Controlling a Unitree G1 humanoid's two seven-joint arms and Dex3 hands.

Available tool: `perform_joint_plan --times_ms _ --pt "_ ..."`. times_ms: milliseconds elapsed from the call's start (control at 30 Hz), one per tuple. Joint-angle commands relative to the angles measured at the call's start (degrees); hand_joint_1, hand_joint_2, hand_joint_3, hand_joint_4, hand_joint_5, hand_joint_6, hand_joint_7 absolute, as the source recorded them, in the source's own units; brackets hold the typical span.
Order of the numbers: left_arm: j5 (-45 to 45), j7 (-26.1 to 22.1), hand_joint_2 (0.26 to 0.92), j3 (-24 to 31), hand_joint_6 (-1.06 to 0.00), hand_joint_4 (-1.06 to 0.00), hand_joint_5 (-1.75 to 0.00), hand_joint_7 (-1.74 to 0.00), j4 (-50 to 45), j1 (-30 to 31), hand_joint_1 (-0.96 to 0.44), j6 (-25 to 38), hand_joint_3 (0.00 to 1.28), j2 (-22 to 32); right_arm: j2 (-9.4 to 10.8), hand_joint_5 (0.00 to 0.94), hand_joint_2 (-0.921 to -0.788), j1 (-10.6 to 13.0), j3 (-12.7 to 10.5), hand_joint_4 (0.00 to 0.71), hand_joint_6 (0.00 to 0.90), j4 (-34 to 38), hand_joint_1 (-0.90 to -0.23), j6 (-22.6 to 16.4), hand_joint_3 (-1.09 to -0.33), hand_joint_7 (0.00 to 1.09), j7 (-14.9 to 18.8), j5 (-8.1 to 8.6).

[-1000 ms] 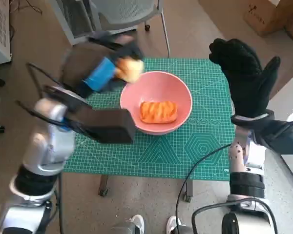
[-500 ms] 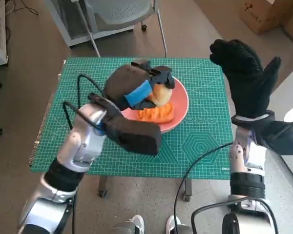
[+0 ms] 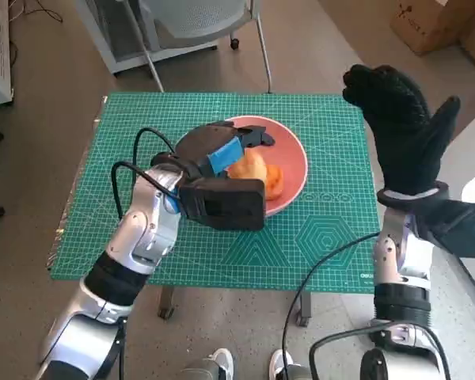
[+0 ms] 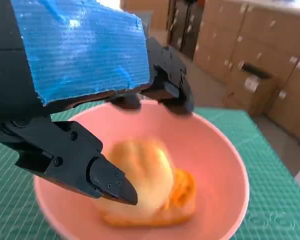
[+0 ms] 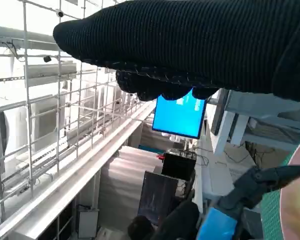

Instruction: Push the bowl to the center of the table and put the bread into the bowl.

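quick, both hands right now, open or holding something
left hand: open over the pink bowl, fingers apart, pale bread lying below it
right hand: open, raised, holding nothing

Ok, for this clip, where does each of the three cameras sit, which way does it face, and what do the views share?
Head view: on the head, looking steeply down at the green mat, pink bowl, both forearms.
Left wrist view: behind the left hand, facing into the bowl at pale bread lying on an orange piece.
Right wrist view: behind the raised right hand, facing across the room.
Shared: all three show the left hand and bowl.
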Motion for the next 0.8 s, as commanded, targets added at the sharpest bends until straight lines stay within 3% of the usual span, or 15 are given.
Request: perform_joint_plan --times_ms 33,533,800 --pt "-2.2 1.1 0.817 1.6 -0.21 -0.03 0.00 -0.01 -0.6 0.9 -0.44 -2.5 0.01 0.4 0.2 0.001 -0.921 1.2 0.0 0.260 0.416 -0.3 -0.621 0.8 -0.570 0.00 -0.8 -0.09" --pt "-18.2 0.7 0.902 13.5 -0.15 0.00 0.00 0.00 -2.5 4.6 -0.59 -9.6 0.03 1.6 0.6 0.002 -0.921 0.3 0.4 0.263 0.420 0.3 -0.641 -0.1 -0.566 0.00 -1.0 -0.38" --pt "-32.8 -1.4 0.920 23.2 -0.15 0.00 0.00 0.00 -5.0 7.0 -0.65 -12.7 0.17 1.1 0.3 0.000 -0.921 -0.5 0.4 0.258 0.414 0.7 -0.642 0.0 -0.563 0.00 -0.6 -0.12"
